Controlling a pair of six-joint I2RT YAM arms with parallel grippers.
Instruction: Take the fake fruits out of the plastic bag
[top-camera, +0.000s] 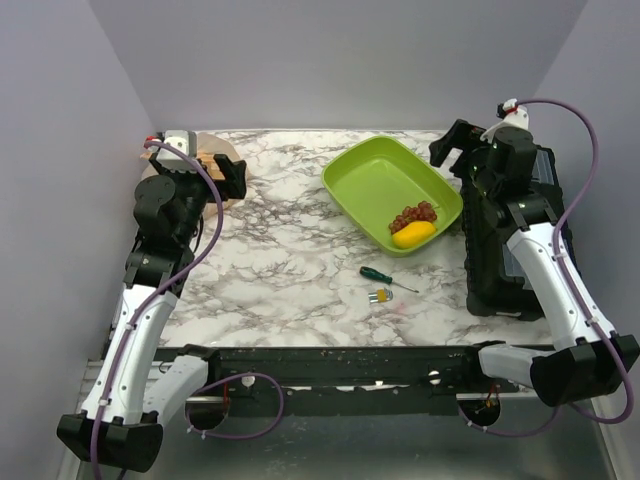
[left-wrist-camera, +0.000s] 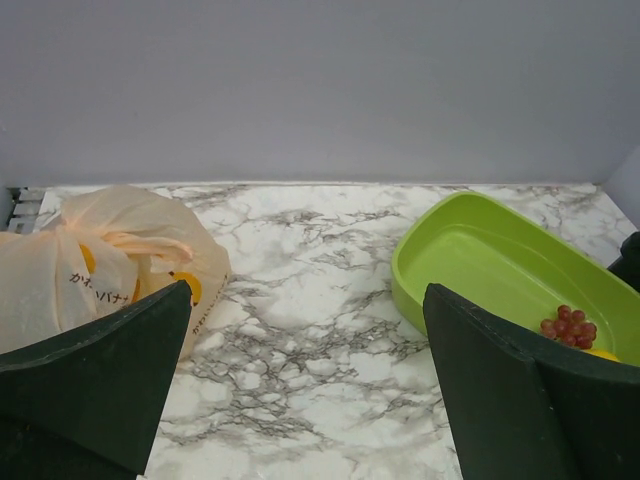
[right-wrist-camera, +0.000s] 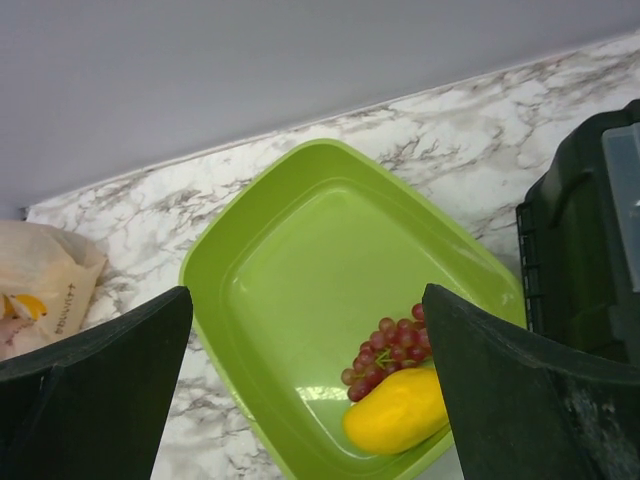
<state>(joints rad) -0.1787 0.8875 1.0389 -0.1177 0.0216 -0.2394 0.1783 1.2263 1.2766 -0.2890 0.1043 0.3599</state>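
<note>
We count one plastic bag (left-wrist-camera: 110, 255). It sits on the marble table (top-camera: 290, 250) in the far left corner, and its top is bunched up. Through its thin peach skin we see yellow patches (left-wrist-camera: 188, 287). We cannot tell if they are fruits or print, so we cannot count the fruits inside.

We count one green tray (top-camera: 375, 180) on the far right part of the table, well apart from the bag. Two fake fruits lie in its near corner: one bunch of red grapes (top-camera: 414, 214) and one yellow fruit (top-camera: 414, 234). They touch each other.

In front of the tray, on the bare table, we count one screwdriver (top-camera: 386, 277) with a green handle. One small yellow and silver thing (top-camera: 380, 296) lies just beside it. One black case (top-camera: 497, 250) lies along the right edge.

We count two arms. The left arm stretches forward along the left side. The left gripper (left-wrist-camera: 305, 300) hangs near the bag, and the bag sits just past its left finger. Its two fingers (left-wrist-camera: 100, 390) are spread wide and hold nothing. The right arm stretches forward over the black case. The right gripper (right-wrist-camera: 305, 300) hangs up high and looks down at the tray. Its fingers (right-wrist-camera: 520, 400) are wide apart too, with nothing between them.
</note>
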